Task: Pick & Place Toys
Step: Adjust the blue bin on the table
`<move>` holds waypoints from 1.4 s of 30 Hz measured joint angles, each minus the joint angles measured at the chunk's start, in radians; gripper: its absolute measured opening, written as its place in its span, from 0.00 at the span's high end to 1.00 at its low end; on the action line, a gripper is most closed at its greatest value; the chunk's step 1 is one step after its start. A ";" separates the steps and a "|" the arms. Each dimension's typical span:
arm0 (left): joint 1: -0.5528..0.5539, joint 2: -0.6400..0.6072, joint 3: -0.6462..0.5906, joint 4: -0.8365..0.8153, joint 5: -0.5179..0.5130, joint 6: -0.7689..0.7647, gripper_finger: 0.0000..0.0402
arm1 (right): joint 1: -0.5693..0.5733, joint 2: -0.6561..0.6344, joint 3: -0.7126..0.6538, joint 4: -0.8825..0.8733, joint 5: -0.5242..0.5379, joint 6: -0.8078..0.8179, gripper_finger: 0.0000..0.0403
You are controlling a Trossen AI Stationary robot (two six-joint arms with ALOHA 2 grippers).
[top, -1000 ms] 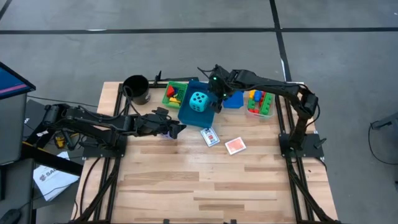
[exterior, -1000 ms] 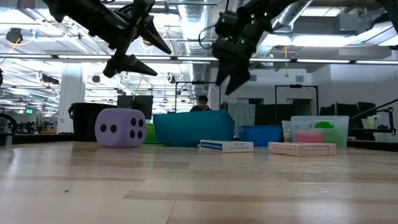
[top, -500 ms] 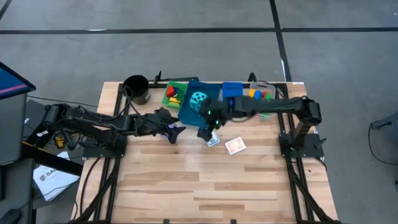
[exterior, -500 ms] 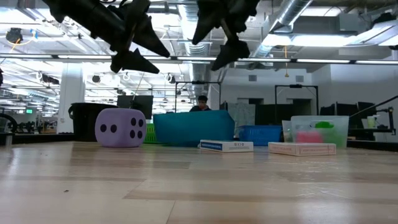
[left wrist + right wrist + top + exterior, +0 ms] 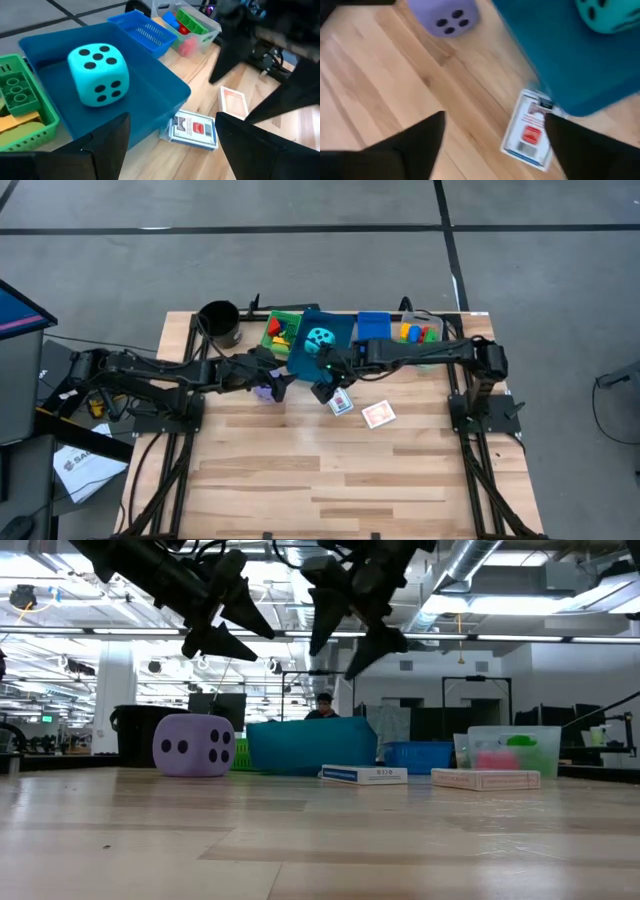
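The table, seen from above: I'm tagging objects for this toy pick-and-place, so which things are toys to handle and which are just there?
Toys for the job:
- purple die
- cyan die
- blue card box
- red card box
- bricks

Just there:
- black cup
- blue bin
- green bin
- clear bin

Wooden slat table (image 5: 330, 470) on a black frame, grey floor around it. Black cup (image 5: 219, 323) at the far left corner of the tabletop. Along the far edge: green basket (image 5: 283, 318), large blue bin (image 5: 303, 362), small blue basket (image 5: 372, 326), clear bin (image 5: 418, 318). Off the table's left side: a monitor corner (image 5: 18, 309) and a white paper sheet (image 5: 85, 462). Low view: a person (image 5: 324, 706) stands in the room behind the blue bin.
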 joint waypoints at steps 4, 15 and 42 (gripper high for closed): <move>0.015 0.000 0.000 0.009 -0.001 -0.017 0.29 | 0.003 0.025 0.004 0.021 -0.014 -0.012 0.40; 0.022 0.000 0.000 0.017 -0.003 -0.036 0.29 | -0.009 0.041 0.003 0.053 -0.014 -0.100 0.94; 0.022 0.000 0.000 0.008 -0.006 -0.090 0.29 | -0.032 0.178 0.003 0.026 -0.063 -0.261 1.00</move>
